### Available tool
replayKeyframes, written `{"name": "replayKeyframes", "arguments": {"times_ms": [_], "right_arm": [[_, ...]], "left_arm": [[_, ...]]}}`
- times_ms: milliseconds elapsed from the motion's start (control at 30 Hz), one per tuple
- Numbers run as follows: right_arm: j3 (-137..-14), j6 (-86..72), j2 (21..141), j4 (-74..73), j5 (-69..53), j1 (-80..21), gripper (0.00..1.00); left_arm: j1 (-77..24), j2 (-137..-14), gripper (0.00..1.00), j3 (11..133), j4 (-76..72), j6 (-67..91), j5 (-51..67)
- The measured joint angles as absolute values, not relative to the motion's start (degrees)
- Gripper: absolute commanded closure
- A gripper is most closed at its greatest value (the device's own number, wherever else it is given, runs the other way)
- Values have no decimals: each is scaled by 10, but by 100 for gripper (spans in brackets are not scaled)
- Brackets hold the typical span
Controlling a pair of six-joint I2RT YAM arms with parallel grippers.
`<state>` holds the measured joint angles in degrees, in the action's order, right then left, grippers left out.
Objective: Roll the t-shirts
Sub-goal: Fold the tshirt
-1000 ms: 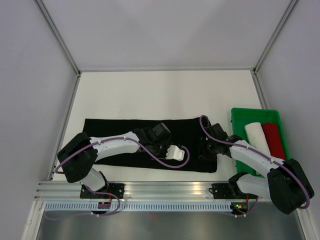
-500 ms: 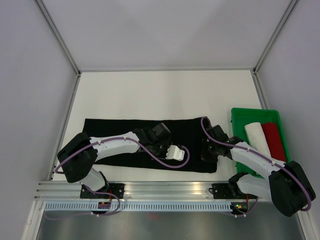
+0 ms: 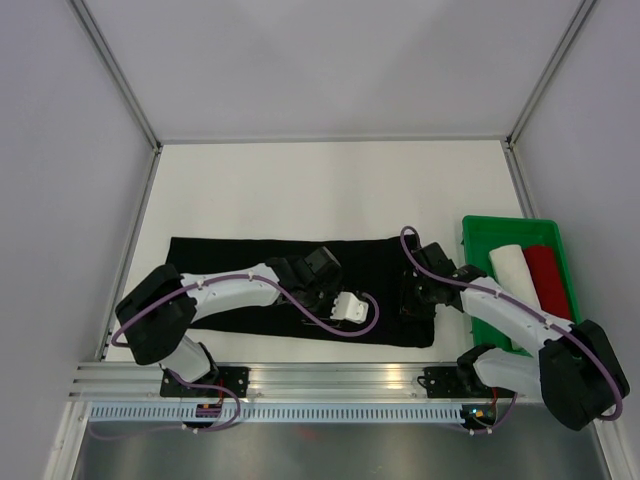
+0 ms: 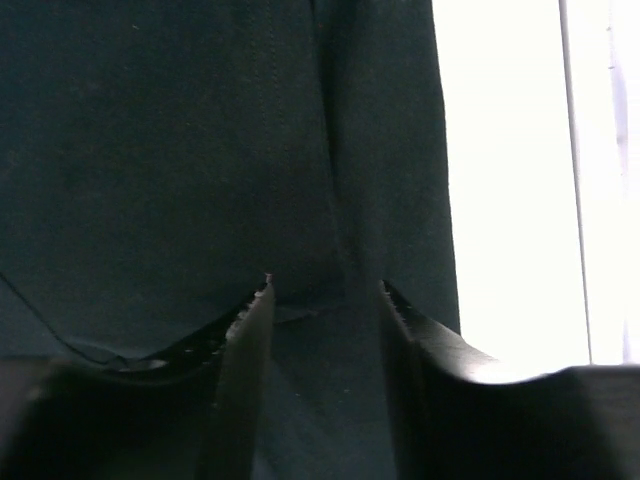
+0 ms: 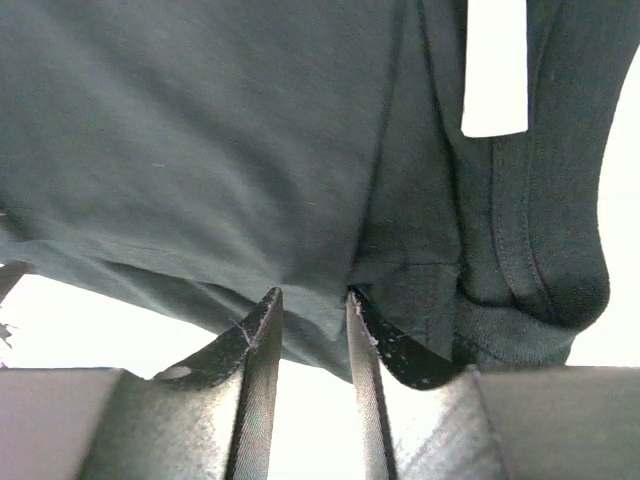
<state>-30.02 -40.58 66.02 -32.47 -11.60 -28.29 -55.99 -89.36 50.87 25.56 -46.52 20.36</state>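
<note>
One flat black t-shirt [image 3: 250, 270], soft matte cloth

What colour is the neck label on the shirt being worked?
White. The neck label is a plain white tag on the black t-shirt; the right wrist view shows it best.

Matt black cloth shirt [image 3: 290, 285] lies across a smooth white surface [image 3: 320, 190].
Soft white roll [image 3: 512, 272] and red roll [image 3: 546, 280] sit in a glossy green plastic tray [image 3: 478, 228]; a ribbed metal rail [image 3: 300, 385] edges the front.
</note>
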Motion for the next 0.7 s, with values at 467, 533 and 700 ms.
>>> {"name": "replayKeyframes", "arguments": {"times_ms": [467, 533, 700], "right_arm": [[-505, -345, 717, -333, -30, -262, 100], [-511, -337, 768, -298, -32, -233, 100], [-514, -326, 874, -230, -26, -165, 100]], "left_arm": [[-370, -802, 59, 582, 309, -367, 210], [-305, -802, 59, 580, 306, -350, 189], [-142, -800, 59, 541, 282, -328, 124]]}}
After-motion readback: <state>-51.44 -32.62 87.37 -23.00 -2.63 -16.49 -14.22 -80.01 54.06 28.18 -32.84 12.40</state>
